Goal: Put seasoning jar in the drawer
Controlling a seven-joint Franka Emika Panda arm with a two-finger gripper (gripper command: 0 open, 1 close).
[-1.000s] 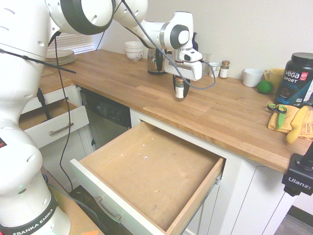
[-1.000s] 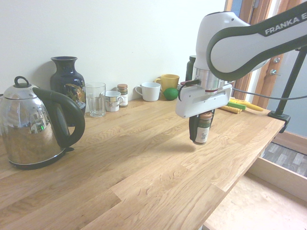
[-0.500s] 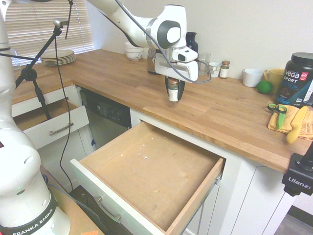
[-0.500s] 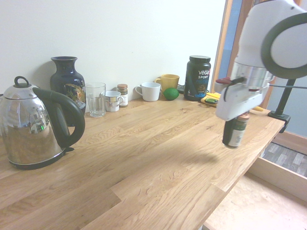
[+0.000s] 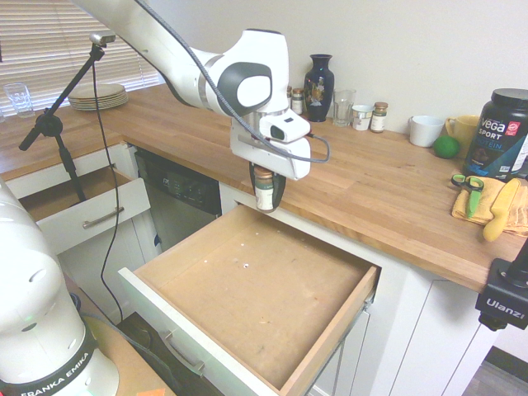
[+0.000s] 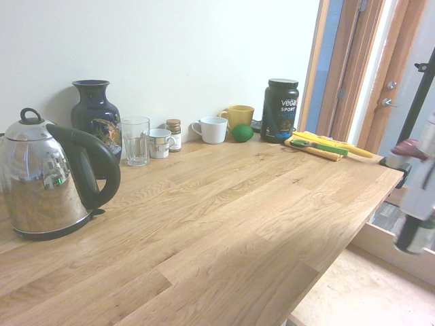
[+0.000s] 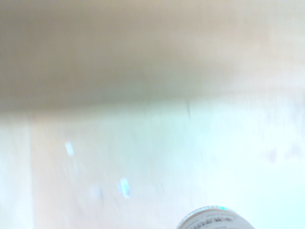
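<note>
Your end effector (image 5: 265, 191) is pinching the seasoning jar (image 5: 263, 189) upright, hanging over the open drawer (image 5: 247, 297) near its back edge. Next, you are likely lowering it onto the drawer's wooden bottom.

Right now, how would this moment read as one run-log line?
phase: carry | claw: shut on seasoning jar, upright | position: over back edge of open drawer | jar not yet set down

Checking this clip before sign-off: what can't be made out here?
- Seasoning jar: label print too small in the first exterior view; blurred at the second exterior view's right edge.
- Wrist view: motion-blurred; only the jar's rim shows.
- Drawer: front face partly cut off by the bottom edge.
</note>
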